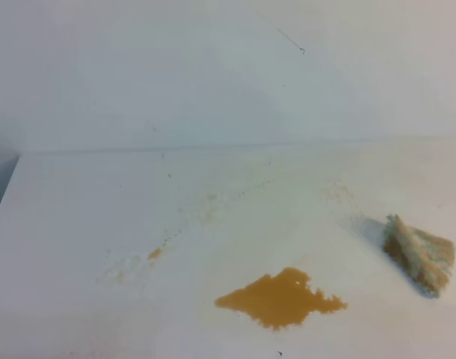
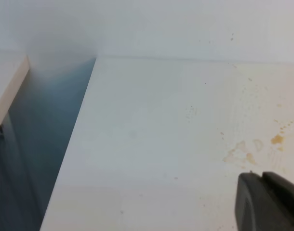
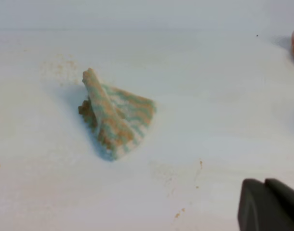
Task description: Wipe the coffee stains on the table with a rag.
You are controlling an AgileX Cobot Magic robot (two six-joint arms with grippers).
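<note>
Start wide on the plain white smooth tabletop: jagged amber-brown coffee blotch near the front, unwiped. Right of it, well apart, small wedge-shaped tan cloth with blue-green streaks, untouched. Needs spreading first (right dark gripper pressed together, empty), then descending over the upright fold. Left dark gripper: cannot tell.

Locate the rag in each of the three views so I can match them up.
Exterior high: rag at right edge, right of the coffee stains.
Left wrist: not in view.
Right wrist: rag left of centre, lying free.
Shared landmark: the white table, speckled brown.
</note>
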